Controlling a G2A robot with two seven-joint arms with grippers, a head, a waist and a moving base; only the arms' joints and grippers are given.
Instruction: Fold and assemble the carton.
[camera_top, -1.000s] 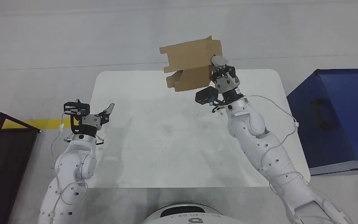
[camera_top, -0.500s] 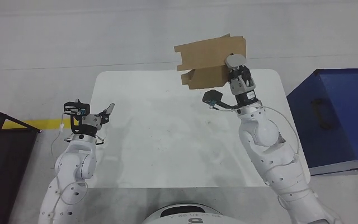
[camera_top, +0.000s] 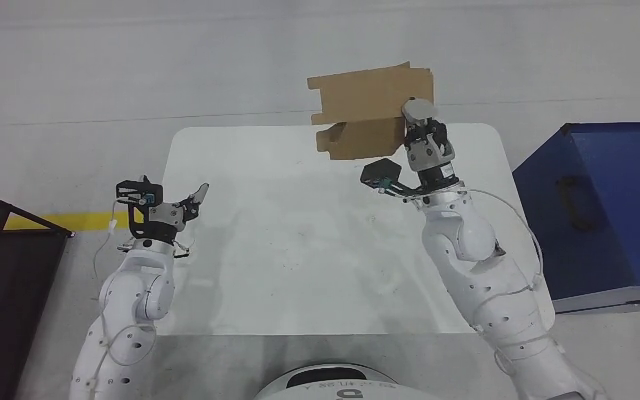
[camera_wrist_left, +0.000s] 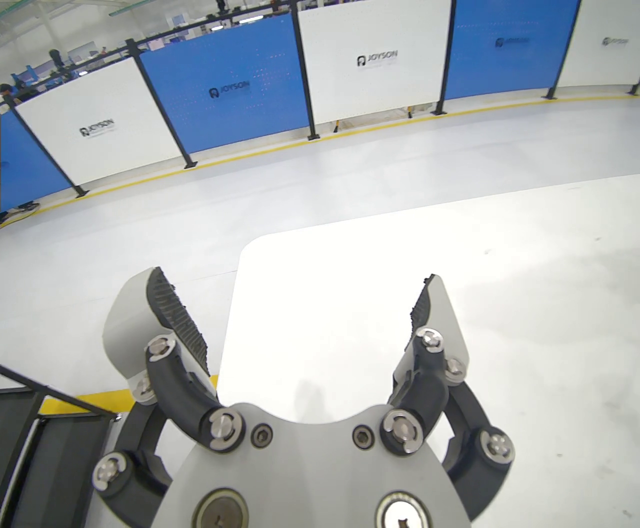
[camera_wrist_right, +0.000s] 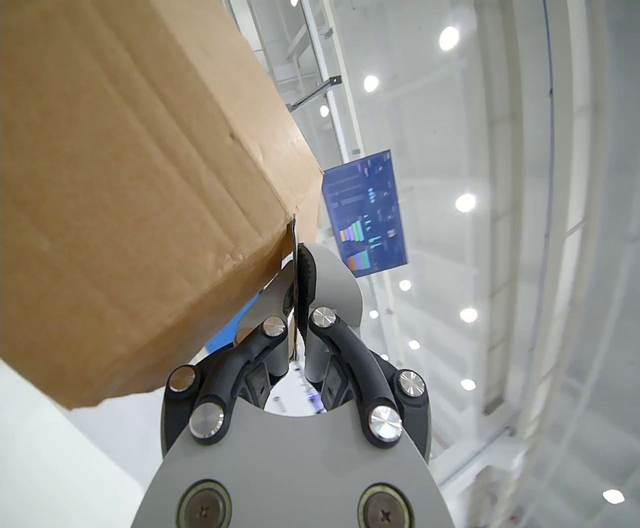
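One edge of the carton (camera_top: 370, 95) is clamped in the right gripper (camera_wrist_right: 297, 280), aloft over the table's (camera_top: 300, 260) far edge; the left gripper (camera_wrist_left: 295, 295) is spread apart.

Plain brown carton (camera_top: 370, 100), with faint crease lines streaking its kraft face. The table (camera_top: 300, 270) is white, lightly smudged with grey. The right gripper (camera_wrist_right: 298, 265) shows pale grey shells on black links with silver screw heads. The left gripper (camera_wrist_left: 295, 295) matches, its pads (camera_wrist_left: 175, 315) ribbed black. There's a dark blue bin (camera_top: 600, 250), a yellow floor stripe (camera_top: 90, 216), and partition panels (camera_wrist_left: 350, 65) alternating blue and white in black frames.
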